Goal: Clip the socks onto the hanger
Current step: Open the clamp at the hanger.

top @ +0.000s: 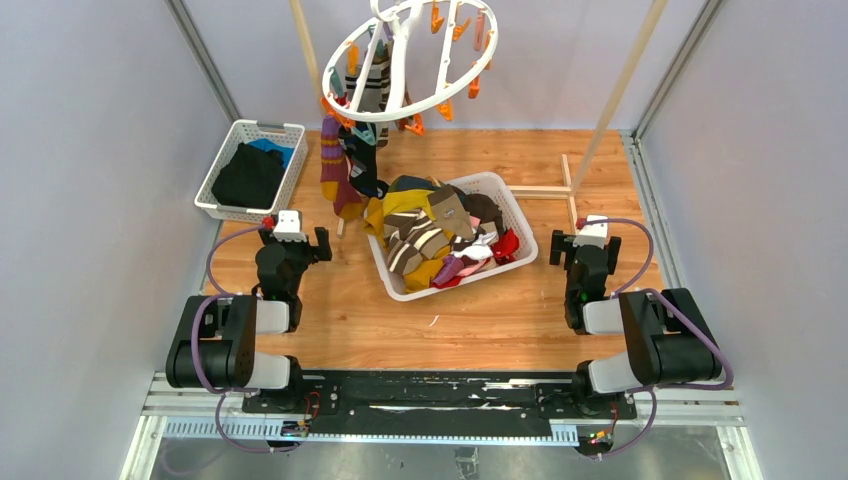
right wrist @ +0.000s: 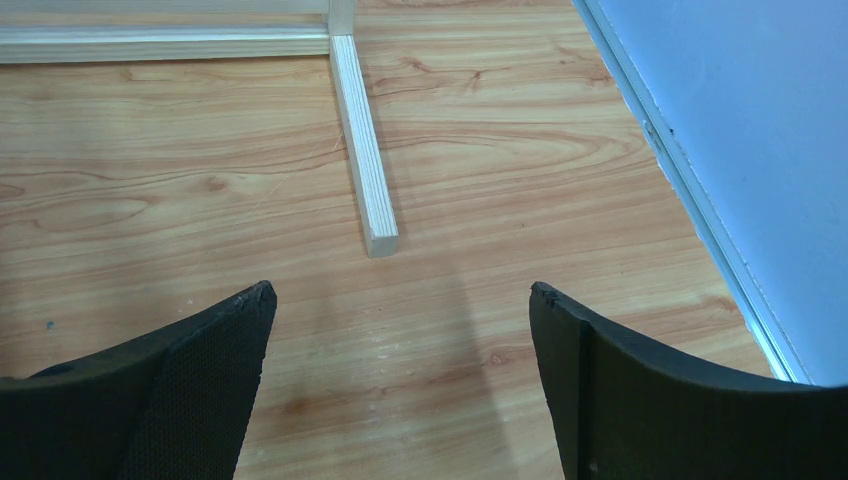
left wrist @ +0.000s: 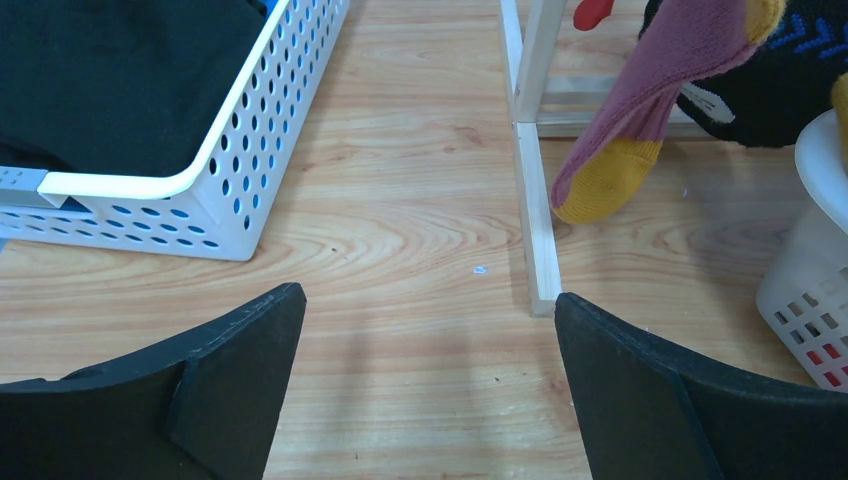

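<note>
The round white hanger [top: 410, 105] with orange clips [top: 472, 88] hangs at the back centre. Several socks [top: 345, 165] hang from its left side; a purple sock with a mustard toe [left wrist: 640, 120] shows in the left wrist view. More socks [top: 435, 235] of mixed colours fill a white basket [top: 520, 225] at the table's middle. My left gripper [top: 295, 240] is open and empty, low over the wood to the left of that basket. My right gripper [top: 585, 245] is open and empty to its right. In the wrist views both grippers [left wrist: 430, 300] [right wrist: 400, 295] have only bare wood between their fingers.
A second white lattice basket [top: 290, 150] holding black cloth [top: 250, 175] stands at the back left; it also shows in the left wrist view [left wrist: 250, 170]. Light wooden stand bars [top: 545, 190] [left wrist: 535, 215] [right wrist: 365, 190] lie on the table. Grey walls enclose the sides.
</note>
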Controlling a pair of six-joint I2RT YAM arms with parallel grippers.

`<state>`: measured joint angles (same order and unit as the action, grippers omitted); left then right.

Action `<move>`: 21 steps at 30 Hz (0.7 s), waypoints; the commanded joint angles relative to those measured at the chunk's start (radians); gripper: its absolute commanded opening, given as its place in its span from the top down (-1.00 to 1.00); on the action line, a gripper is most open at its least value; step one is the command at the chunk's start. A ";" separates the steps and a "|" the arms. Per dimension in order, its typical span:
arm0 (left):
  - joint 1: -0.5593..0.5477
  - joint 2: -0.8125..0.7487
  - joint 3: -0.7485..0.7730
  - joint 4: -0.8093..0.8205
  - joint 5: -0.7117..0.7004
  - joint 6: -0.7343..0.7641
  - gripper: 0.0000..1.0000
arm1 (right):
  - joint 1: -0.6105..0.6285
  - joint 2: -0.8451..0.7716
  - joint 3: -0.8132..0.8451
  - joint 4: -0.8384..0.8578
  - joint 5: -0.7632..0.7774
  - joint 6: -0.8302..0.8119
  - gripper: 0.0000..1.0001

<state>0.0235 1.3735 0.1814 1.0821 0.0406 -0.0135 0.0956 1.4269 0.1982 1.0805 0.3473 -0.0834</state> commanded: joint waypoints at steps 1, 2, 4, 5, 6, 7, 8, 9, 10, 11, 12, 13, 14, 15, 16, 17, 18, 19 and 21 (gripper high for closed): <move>-0.004 0.001 0.008 0.009 -0.014 0.012 -1.00 | -0.007 0.006 0.009 0.027 -0.003 -0.012 -0.91; -0.004 0.002 0.008 0.009 -0.014 0.012 -1.00 | -0.007 0.006 0.008 0.028 -0.002 -0.012 -0.91; -0.003 0.002 0.008 0.009 -0.013 0.012 -1.00 | -0.008 0.006 0.011 0.022 -0.007 -0.008 -0.91; -0.004 0.002 0.008 0.010 -0.013 0.012 -1.00 | -0.011 0.005 0.016 0.010 -0.016 -0.005 -0.91; -0.004 0.002 0.009 0.010 -0.012 0.012 -1.00 | -0.013 0.001 0.017 -0.002 -0.019 -0.003 -0.91; -0.003 0.002 0.009 0.010 -0.013 0.013 -1.00 | -0.014 -0.005 0.019 -0.013 -0.019 -0.002 -0.91; -0.003 0.000 0.008 0.011 -0.013 0.012 -1.00 | -0.014 -0.008 0.018 -0.014 -0.019 -0.004 -0.91; -0.004 0.000 0.005 0.015 -0.010 0.012 -1.00 | -0.012 -0.011 0.019 -0.006 -0.013 -0.009 -0.91; -0.004 0.000 0.003 0.022 -0.005 0.012 -1.00 | -0.007 -0.025 0.031 -0.030 0.008 -0.011 -0.91; -0.003 0.000 -0.001 0.029 0.006 0.034 -1.00 | -0.003 -0.051 0.058 -0.096 0.023 -0.011 -0.91; -0.003 -0.008 0.000 0.025 0.013 0.040 -1.00 | 0.009 -0.090 0.108 -0.224 0.068 -0.009 -0.91; -0.004 -0.023 0.008 -0.004 0.012 0.041 -1.00 | 0.015 -0.129 0.182 -0.370 0.103 0.007 -0.91; -0.003 -0.043 0.022 -0.038 0.008 0.037 -1.00 | 0.016 -0.157 0.258 -0.538 0.139 0.053 -0.91; 0.002 -0.068 0.044 -0.103 0.002 0.029 -1.00 | 0.016 -0.170 0.347 -0.688 0.169 0.119 -0.91; 0.008 -0.095 0.104 -0.206 -0.009 0.021 -1.00 | 0.016 -0.173 0.425 -0.804 0.171 0.164 -0.91; 0.017 -0.119 0.158 -0.310 -0.014 0.019 -1.00 | 0.015 -0.172 0.485 -0.887 0.138 0.203 -0.91; 0.029 -0.137 0.208 -0.442 -0.006 0.018 -1.00 | 0.014 -0.171 0.533 -0.931 0.079 0.231 -0.91; 0.041 -0.154 0.258 -0.523 0.006 0.019 -1.00 | 0.012 -0.171 0.563 -0.951 -0.001 0.240 -0.91; 0.065 -0.200 0.334 -0.657 0.043 0.002 -1.00 | 0.010 -0.171 0.586 -0.916 -0.087 0.349 -0.91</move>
<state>0.0486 1.2602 0.3706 0.7399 0.0483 -0.0029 0.1001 1.2705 0.7280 0.3943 0.3939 0.0677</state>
